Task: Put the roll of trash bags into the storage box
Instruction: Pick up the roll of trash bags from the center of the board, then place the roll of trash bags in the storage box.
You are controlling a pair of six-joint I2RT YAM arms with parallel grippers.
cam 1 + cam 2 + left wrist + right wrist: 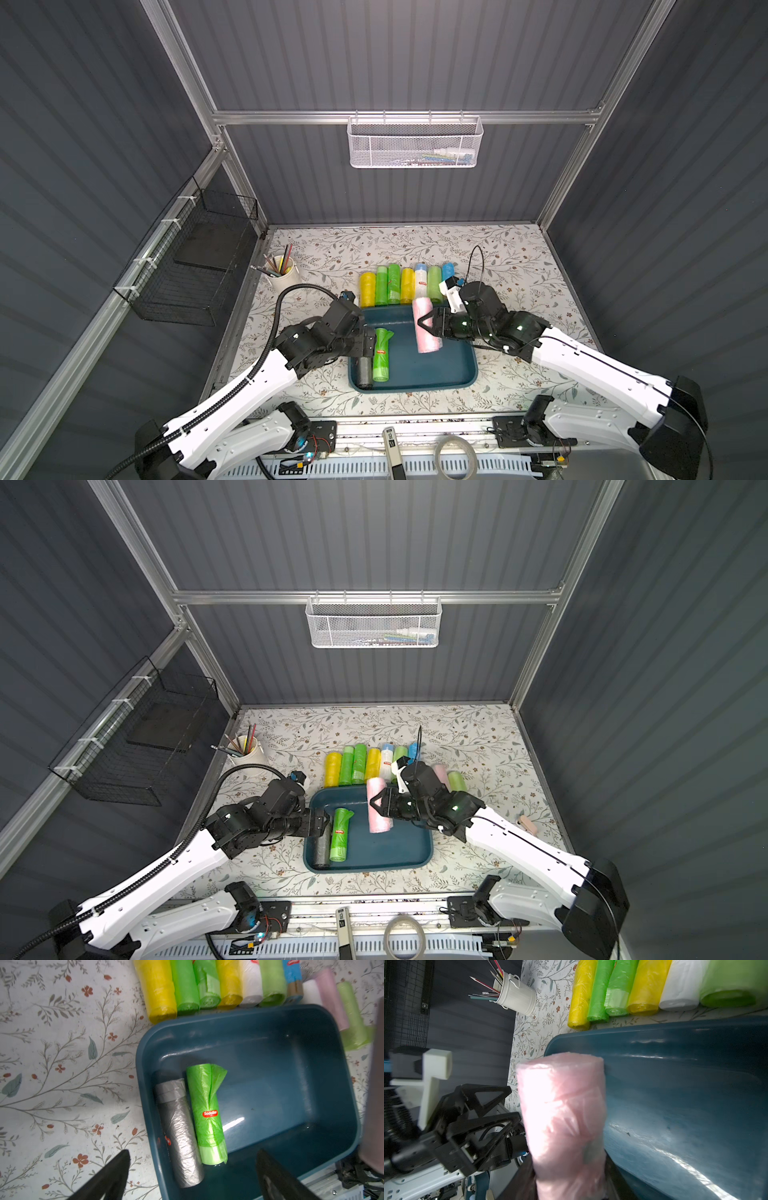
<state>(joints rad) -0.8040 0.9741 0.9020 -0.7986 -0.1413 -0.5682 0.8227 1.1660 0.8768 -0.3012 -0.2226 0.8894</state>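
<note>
The right gripper is clamped across the pink roll of trash bags, gripping it about mid-length. The roll hangs lengthwise over the storage box, right of its middle, far end poking past the far rim; whether it touches the floor, can't tell. Over at the box's left edge the left gripper hovers, jaws wide apart and holding nothing, above a grey roll and a green roll lying side by side inside. More rolls line the table just behind the far rim.
</note>
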